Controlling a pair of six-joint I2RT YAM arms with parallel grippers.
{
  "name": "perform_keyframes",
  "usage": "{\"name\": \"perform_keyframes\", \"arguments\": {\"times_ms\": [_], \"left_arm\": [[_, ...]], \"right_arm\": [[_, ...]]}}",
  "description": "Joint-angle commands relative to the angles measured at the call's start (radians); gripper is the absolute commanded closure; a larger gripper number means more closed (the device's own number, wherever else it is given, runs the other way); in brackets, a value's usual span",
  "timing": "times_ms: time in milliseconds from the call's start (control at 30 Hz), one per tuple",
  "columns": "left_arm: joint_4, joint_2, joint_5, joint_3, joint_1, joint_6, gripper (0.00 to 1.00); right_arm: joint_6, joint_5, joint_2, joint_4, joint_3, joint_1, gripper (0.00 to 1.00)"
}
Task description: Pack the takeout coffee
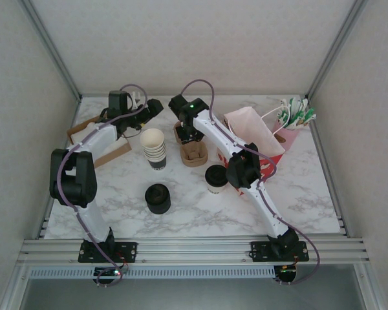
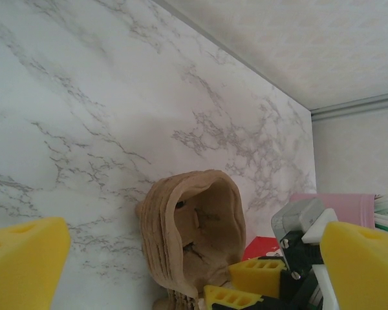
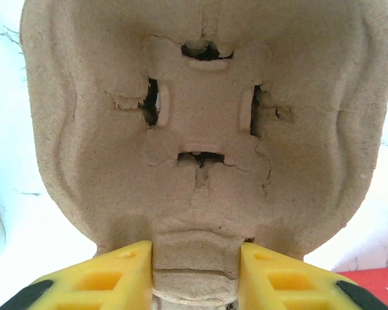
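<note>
The takeout coffee [image 1: 215, 178] stands lidded mid-tabletop, just beside the pulp carrier [image 1: 194, 155], whose wells are empty. Our right gripper [image 3: 194, 271] pinches the carrier's narrow middle; we'd want that hold square so it lifts level. Our left gripper [image 1: 147, 108] hangs spread, back-left. The bag [image 1: 262, 132] gapes back-right, contents hidden.
</note>
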Motion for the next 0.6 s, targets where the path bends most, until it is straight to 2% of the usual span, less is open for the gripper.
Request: {"name": "perform_keyframes", "arguments": {"times_ms": [0,133,567], "left_arm": [[0.046,0.005,0.038,-0.025,-0.005,-0.013,0.03],[0.056,0.002,0.053,-0.031,-0.005,-0.020,0.07],[0.070,-0.007,0.071,-0.041,-0.006,-0.024,0.07]], "right_arm": [[0.009,0.001,-0.023,-0.010,0.035,0.005,0.66],[0.010,0.003,-0.039,-0.010,0.033,0.005,0.67],[0.021,0.005,-0.078,-0.003,0.018,0.007,0.69]]}}
